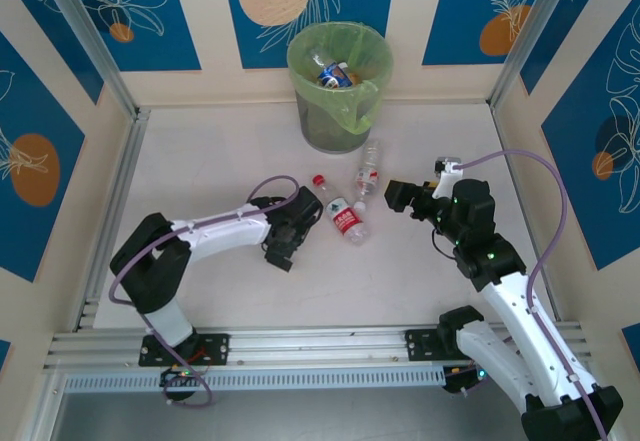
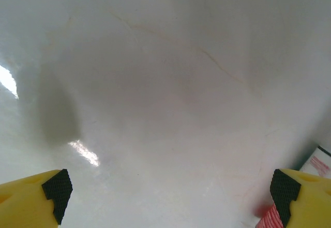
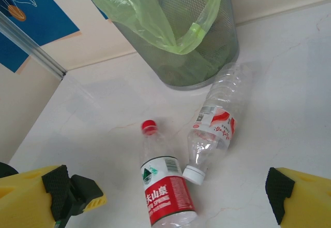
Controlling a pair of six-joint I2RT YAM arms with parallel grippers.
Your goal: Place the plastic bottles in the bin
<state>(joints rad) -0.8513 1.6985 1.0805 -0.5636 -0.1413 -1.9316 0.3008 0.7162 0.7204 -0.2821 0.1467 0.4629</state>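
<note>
Your left tool (image 2: 169,197) is standing wide with nothing between its yellow fingers (image 2: 31,199), and it is hanging low over the bare white counter (image 1: 200,171), left of centre. In the left wrist view, a strip of red label is showing right against the right-hand finger, so the tool is sitting just beside a bottle, not around it.

Your right tool (image 1: 420,189) is also gaping wide and holding nothing, and it is hovering right of centre, facing the bottles and the bin (image 1: 340,86).

Two bottles are lying on their sides on the counter between the two tools. The red-capped bottle (image 1: 340,213) with the red and white label is lying nearer to you, just right of the left tool, with its cap pointing far and slightly left. The white-capped bottle (image 1: 368,171) is lying beyond it, between it and the bin, with its cap pointing near. That cap is sitting just beside the red-capped bottle's label, and you cannot tell whether they are touching.

The bin is standing upright at the far middle of the counter, against the wall, with its green bag (image 1: 305,61) hanging over the rim. At least one bottle in the bin (image 1: 335,74), showing a blue label, is lying at the bottom.
</note>
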